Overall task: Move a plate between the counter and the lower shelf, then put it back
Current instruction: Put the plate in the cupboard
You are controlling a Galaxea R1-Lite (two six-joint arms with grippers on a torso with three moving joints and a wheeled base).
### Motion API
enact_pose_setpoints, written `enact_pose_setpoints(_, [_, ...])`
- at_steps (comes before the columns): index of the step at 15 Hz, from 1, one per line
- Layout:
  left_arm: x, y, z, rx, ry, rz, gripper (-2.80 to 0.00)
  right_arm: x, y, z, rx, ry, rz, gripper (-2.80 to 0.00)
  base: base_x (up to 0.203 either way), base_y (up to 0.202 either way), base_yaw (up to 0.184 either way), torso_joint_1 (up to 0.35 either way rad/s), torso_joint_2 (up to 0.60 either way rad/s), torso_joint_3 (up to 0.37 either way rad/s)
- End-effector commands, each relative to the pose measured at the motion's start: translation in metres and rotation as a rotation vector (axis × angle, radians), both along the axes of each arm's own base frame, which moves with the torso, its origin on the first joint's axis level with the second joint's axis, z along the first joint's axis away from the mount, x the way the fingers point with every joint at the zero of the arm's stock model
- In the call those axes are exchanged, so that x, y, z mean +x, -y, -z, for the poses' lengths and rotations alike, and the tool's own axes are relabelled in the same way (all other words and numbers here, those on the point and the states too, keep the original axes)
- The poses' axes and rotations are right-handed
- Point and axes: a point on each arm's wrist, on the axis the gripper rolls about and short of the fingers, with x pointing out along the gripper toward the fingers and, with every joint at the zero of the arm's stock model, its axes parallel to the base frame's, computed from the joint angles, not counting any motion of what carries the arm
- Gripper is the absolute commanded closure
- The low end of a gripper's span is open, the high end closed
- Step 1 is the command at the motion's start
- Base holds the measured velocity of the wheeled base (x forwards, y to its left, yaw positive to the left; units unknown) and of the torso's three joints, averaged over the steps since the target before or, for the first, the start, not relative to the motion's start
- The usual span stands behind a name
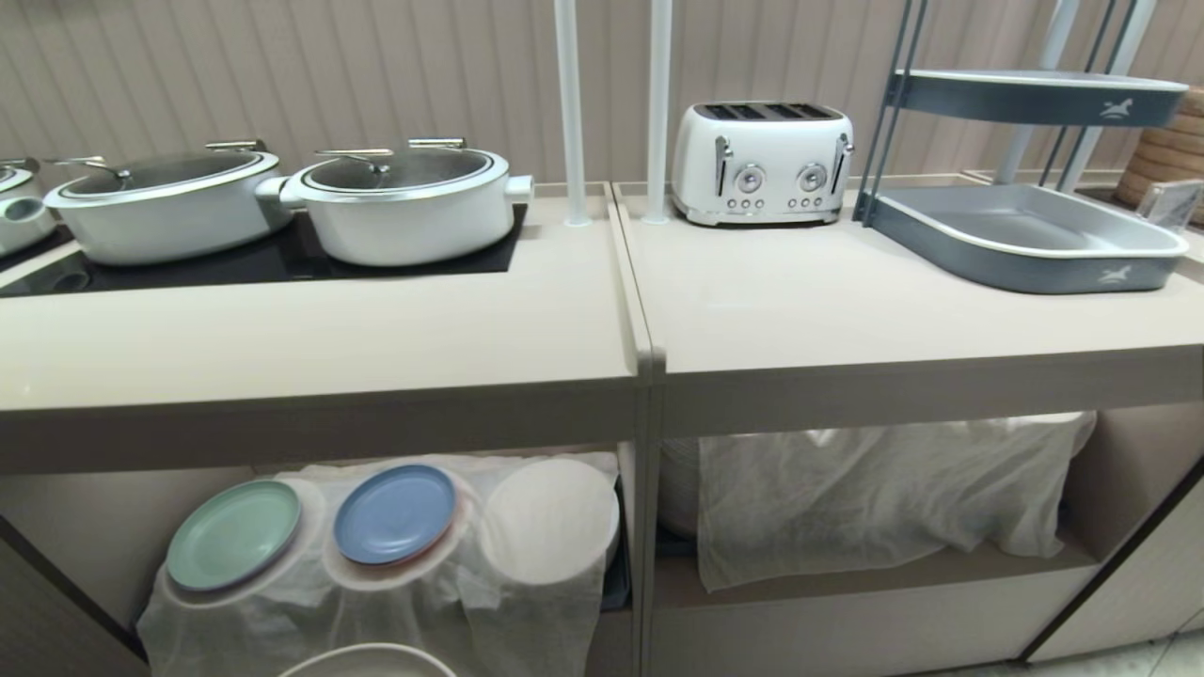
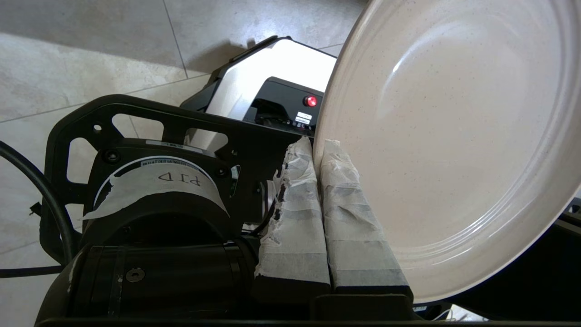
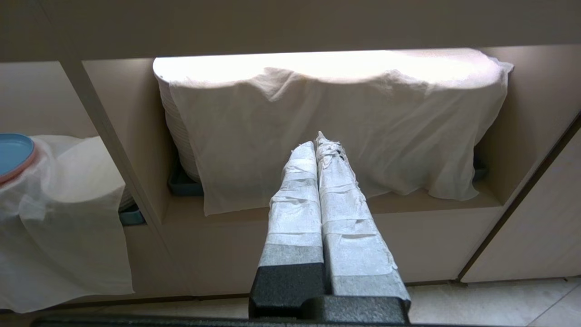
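While the left gripper [image 2: 317, 147] pinches the plate [image 2: 454, 136] by its rim, the right gripper [image 3: 317, 143], fingers pressed together, faces the lower shelf [image 3: 426, 200].

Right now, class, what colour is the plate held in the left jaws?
Cream-beige with fine speckles; the plate shows best in the left wrist view.

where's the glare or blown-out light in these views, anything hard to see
Right wrist view: the top of the white cloth is blown out. Left wrist view: a soft highlight on the plate. Head view: even light, with straight counter edges bowed by the lens.
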Motion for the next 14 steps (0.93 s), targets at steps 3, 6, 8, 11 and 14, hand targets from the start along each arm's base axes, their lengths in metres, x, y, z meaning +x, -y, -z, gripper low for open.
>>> enact_pose_setpoints(3, [-0.0007, 0.0001, 0.0012, -0.005, -0.014, -0.002, 0.0, 0.0001, 0.0, -0.0001, 0.001, -0.001, 0.0, 0.0, 0.0, 0.0, 0.0, -0.235, 0.52, 0.291])
enact_pose_setpoints(6, [-0.0012, 0.0001, 0.0023, -0.004, -0.018, -0.002, 0.0, 0.0001, 0.0, 0.0001, 0.001, -0.003, 0.0, 0.0, 0.0, 0.0, 0.0, -0.22, 0.5, 0.292])
enact_pose_setpoints(8, [-0.0015, 0.0001, 0.0026, -0.004, -0.019, -0.002, 0.0, 0.0001, 0.0, -0.0001, 0.001, -0.001, 0.0, 0.0, 0.0, 0.0, 0.0, -0.204, 0.49, 0.292])
enact_pose_setpoints(11, [-0.0015, 0.0001, 0.0026, -0.004, -0.019, -0.002, 0.0, 0.0001, 0.0, -0.0001, 0.001, -0.001, 0.0, 0.0, 0.0, 0.0, 0.0, -0.196, 0.49, 0.285])
enact_pose_setpoints(14, [-0.0014, 0.0002, 0.0026, -0.006, -0.019, -0.002, 0.0, 0.0001, 0.0, -0.0001, 0.001, -0.001, 0.0, 0.0, 0.0, 0.0, 0.0, -0.181, 0.48, 0.287])
